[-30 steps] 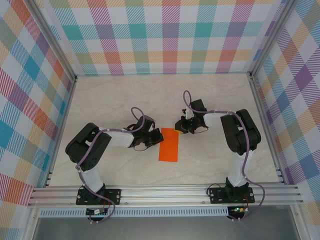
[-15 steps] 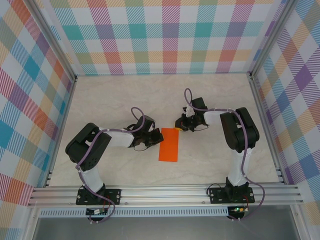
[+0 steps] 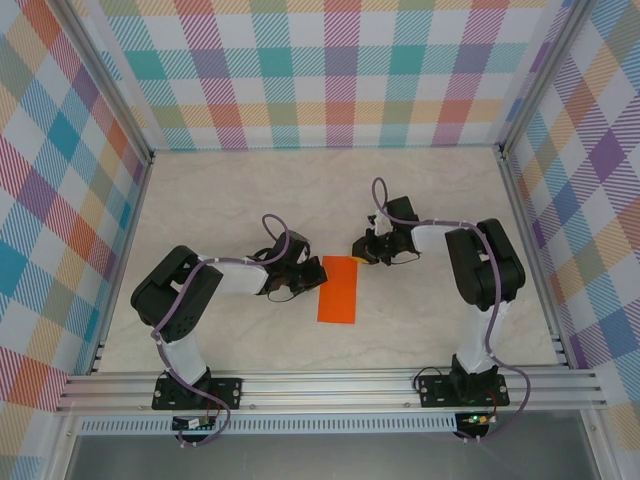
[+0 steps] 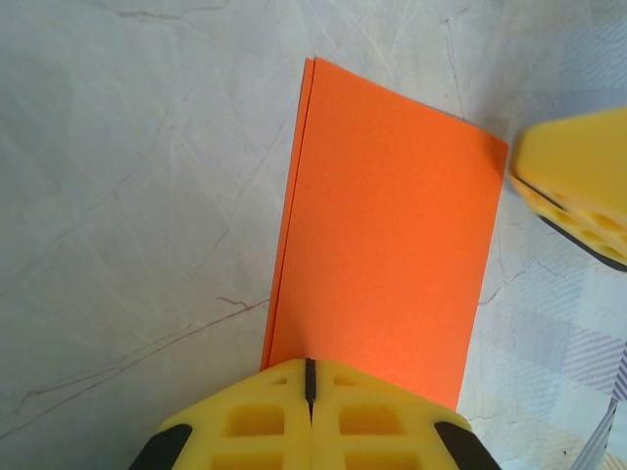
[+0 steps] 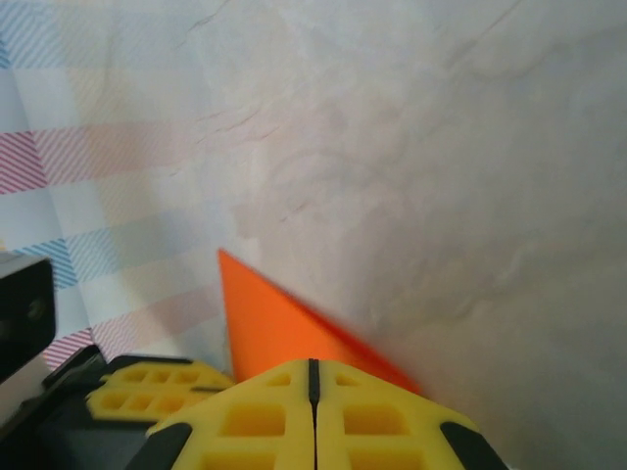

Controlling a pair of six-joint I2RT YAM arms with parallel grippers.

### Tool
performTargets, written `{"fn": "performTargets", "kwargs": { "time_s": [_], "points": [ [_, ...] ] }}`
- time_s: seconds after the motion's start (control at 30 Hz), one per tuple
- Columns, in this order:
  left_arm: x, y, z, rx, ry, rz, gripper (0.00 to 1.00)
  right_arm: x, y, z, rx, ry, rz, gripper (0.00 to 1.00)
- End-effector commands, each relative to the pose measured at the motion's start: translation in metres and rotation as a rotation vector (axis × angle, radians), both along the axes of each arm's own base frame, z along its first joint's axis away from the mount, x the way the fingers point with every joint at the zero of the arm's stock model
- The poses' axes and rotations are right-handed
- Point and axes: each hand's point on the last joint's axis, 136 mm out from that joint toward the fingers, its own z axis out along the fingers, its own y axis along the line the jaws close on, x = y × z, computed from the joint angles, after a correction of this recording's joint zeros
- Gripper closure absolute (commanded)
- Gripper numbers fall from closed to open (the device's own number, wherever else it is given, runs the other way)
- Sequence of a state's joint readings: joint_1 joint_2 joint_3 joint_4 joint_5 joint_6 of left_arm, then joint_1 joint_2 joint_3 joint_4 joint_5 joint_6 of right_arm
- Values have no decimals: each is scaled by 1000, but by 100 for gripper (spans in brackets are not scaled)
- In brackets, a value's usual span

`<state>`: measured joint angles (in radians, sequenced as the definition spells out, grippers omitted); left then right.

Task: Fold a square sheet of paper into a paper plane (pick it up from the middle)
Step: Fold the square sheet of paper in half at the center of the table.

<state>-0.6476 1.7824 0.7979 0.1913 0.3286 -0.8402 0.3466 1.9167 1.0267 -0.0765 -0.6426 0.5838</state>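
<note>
Right arm (image 3: 484,264) has shifted slightly rightward; both jaws closed on nothing, tips against the orange paper (image 3: 338,290)

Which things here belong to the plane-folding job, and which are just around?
Job: orange paper, folded to a rectangle; left gripper, right gripper, jaws shut at its edges.
Just there: table, plaid walls, aluminium frame.

Left claw (image 3: 313,272) pressed closed, pointing right; right claw (image 3: 358,250) pressed closed, pointing left; both low, tips facing.
</note>
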Motion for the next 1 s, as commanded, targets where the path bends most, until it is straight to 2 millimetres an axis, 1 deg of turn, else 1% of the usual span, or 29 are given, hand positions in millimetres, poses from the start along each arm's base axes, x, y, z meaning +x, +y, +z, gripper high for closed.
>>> {"fn": "performTargets", "kwargs": {
  "time_s": [0.0, 0.07, 0.23, 0.37, 0.5, 0.57, 0.8, 0.97],
  "points": [
    [-33, 27, -40, 160, 121, -8, 100, -17, 5, 24, 68, -22, 37, 94],
    [-33, 26, -40, 159, 122, -10, 100, -31, 8, 26, 81, -12, 47, 94],
    [-33, 26, -40, 158, 121, -11, 100, -76, 16, 33, 91, 3, 91, 94],
    [-33, 26, -40, 162, 123, -11, 100, -121, 20, 30, 56, 21, 133, 93],
    [-33, 24, -40, 155, 125, -18, 100, -156, 21, 18, 35, 67, 172, 92],
    [-34, 25, -41, 157, 128, -18, 100, -166, 20, 13, 19, 87, 179, 92],
    [-34, 26, -40, 155, 125, -15, 100, -185, 10, -14, -39, 143, 181, 92],
    [-33, 25, -37, 153, 120, -14, 100, -190, -4, -30, -136, 166, 172, 91]
  ]
}}
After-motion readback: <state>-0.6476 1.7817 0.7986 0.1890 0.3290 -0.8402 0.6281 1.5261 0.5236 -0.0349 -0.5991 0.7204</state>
